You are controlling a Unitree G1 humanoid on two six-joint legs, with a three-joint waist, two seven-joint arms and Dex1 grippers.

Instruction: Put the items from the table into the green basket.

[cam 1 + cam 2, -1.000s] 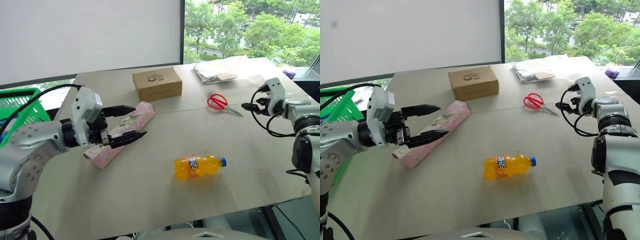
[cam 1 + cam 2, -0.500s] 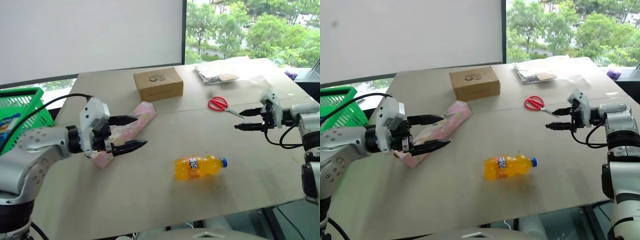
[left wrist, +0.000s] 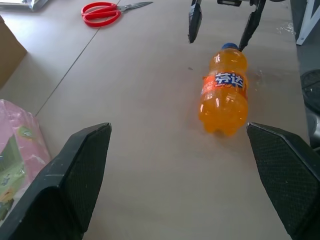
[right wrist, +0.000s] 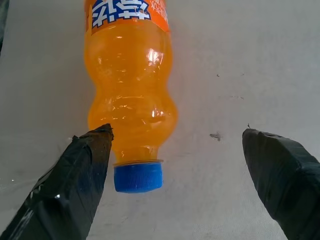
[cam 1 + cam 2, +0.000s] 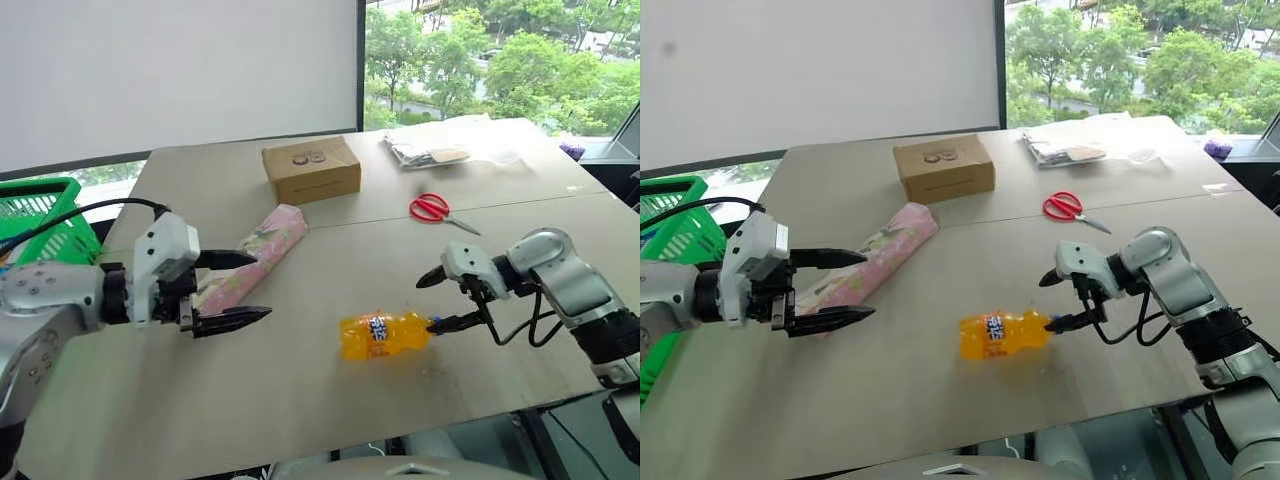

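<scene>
The orange soda bottle (image 5: 383, 335) lies on its side on the table (image 5: 300, 400), its blue cap (image 4: 138, 177) towards my right gripper (image 5: 427, 303). That gripper is open, and the cap end sits between its fingers, close to one finger (image 4: 85, 165). My left gripper (image 5: 262, 287) hovers open and holds nothing. The near end of the pink floral box (image 5: 262, 245) lies just beside and behind it. The red-handled scissors (image 5: 430, 208) rest farther back on the table. The green basket (image 5: 40, 215) stands off the table's left side, partly cut off.
A brown cardboard box (image 5: 312, 168) sits at the back centre of the table. Clear plastic packets (image 5: 440, 150) lie at the back right. The table's front edge runs close below the bottle.
My right gripper has swung in from beside the scissors, leftward and nearer, down to the bottle's cap, turning as it came. The left gripper has drawn back a little and sunk.
</scene>
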